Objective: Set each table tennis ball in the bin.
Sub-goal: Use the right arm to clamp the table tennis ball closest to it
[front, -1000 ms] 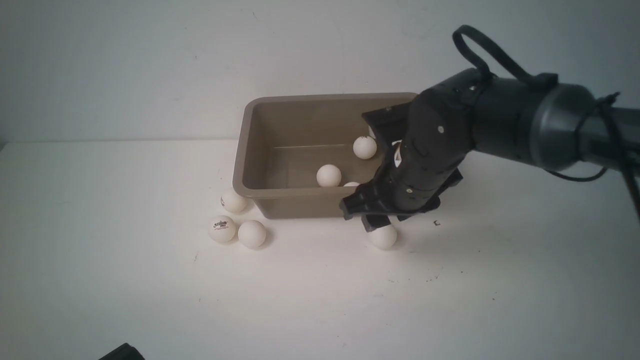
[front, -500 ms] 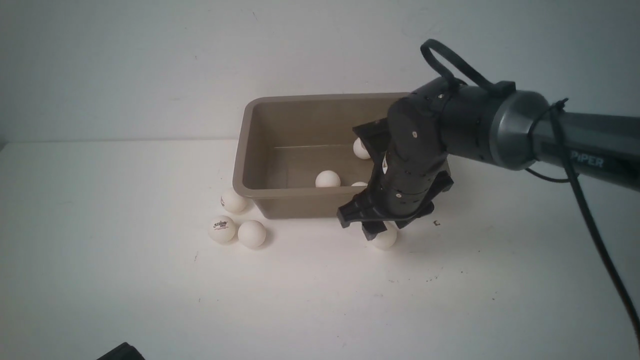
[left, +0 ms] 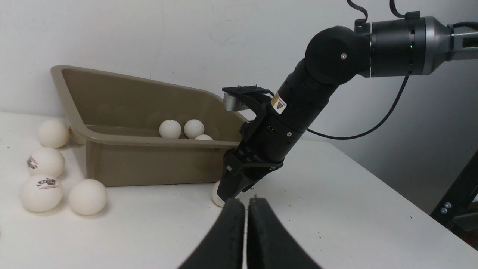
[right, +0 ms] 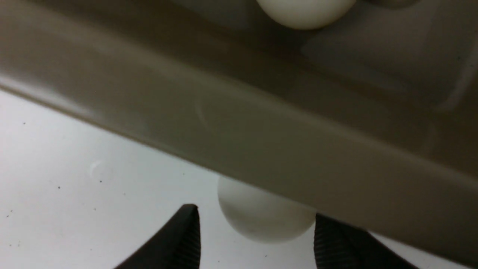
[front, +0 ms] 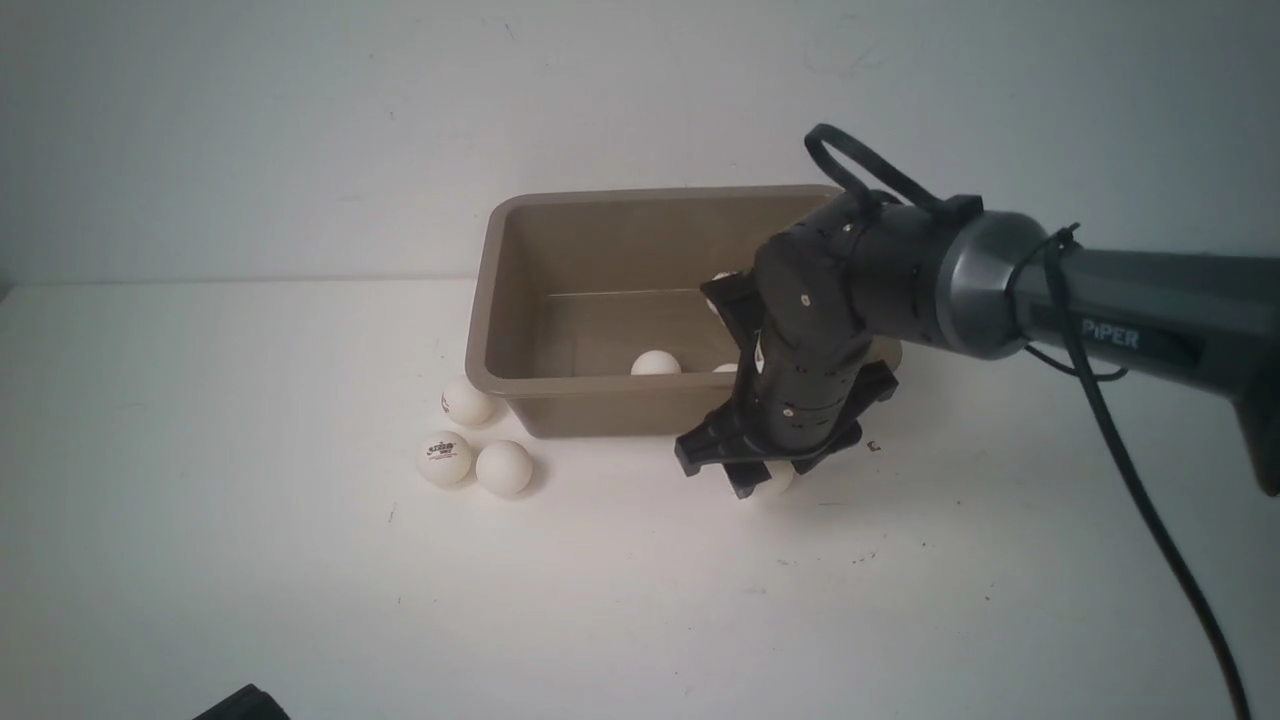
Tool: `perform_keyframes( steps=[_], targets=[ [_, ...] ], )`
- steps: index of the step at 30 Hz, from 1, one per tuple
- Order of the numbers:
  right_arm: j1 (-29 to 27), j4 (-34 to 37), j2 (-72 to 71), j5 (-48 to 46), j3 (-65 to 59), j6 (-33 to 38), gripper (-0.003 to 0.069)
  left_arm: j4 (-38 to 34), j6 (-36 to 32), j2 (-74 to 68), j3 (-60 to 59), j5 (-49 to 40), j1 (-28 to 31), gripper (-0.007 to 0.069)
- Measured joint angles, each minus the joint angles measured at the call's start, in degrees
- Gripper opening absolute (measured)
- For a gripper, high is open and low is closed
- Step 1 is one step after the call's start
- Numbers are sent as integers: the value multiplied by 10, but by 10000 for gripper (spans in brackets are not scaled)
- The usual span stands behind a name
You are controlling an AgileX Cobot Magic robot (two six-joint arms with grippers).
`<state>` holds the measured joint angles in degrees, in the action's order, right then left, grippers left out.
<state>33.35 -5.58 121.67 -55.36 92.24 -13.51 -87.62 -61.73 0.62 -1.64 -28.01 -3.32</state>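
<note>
Table tennis balls, small matte white: three inside taupe plastic bin, others on tabletop; right gripper wide astride one, left gripper closed, empty.

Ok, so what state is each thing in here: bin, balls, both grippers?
Taupe rectangular plastic bin: upright on the white table, holding three small white table tennis balls.
Loose white balls at the bin's left end: resting on the table, untouched.
White ball by the bin's front wall: on the table, between open jaws, ungripped.
Right gripper: open, straddling that ball.
Left gripper: shut, empty.
</note>
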Motion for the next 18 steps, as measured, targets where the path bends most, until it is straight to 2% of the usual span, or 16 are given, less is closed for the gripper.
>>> perform_keyframes(
  steps=[18],
  targets=[
    [1,6,28,-12,32,-23,381,0,-4,0,0,0,0,-1]
  ],
)
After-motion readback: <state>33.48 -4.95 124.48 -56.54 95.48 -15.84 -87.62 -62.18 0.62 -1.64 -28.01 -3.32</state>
